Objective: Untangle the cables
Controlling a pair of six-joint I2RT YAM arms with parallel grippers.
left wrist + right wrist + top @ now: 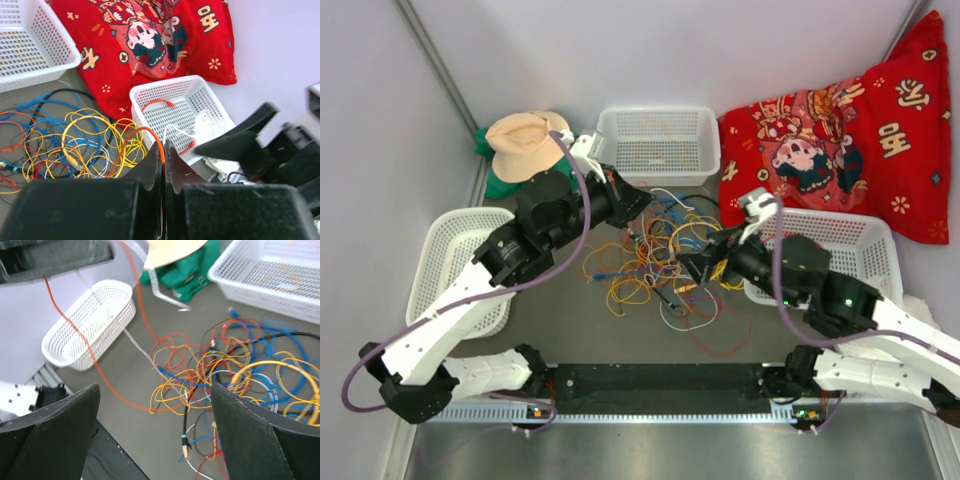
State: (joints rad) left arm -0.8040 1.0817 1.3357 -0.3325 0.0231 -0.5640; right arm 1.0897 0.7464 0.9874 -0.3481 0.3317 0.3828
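Left gripper [163, 161]: jaws fully closed, pinching an orange cable [158, 142] and a white one that come up from between the fingertips. In the right wrist view I see that same orange line hanging in a slack curve from the upper left down to the pile.

Right gripper [154, 391]: jaws wide apart with nothing between them, hovering over the right side of the pile.

The cables [660, 262] sit mid-frame in the top view, on the grey table [570, 320] between the two grippers. It's one tangle of yellow, orange, blue, red, white and black loops. A red loop trails toward the lower right of the heap.

Right basket [160, 85], centre of the left wrist view: a short red cord lies in it. Top basket [658, 113]: a thin yellow cord lies inside. I can't make out any contents in the left basket [445, 225] at the left edge.

Writing: only the red cushion [840, 130] in the upper right has any. It shows gold and white Chinese characters around a cartoon figure, and I can't read them reliably. No brand marks are legible on the arms.

Beige hat [525, 143] in the upper left, lying on green cloth.
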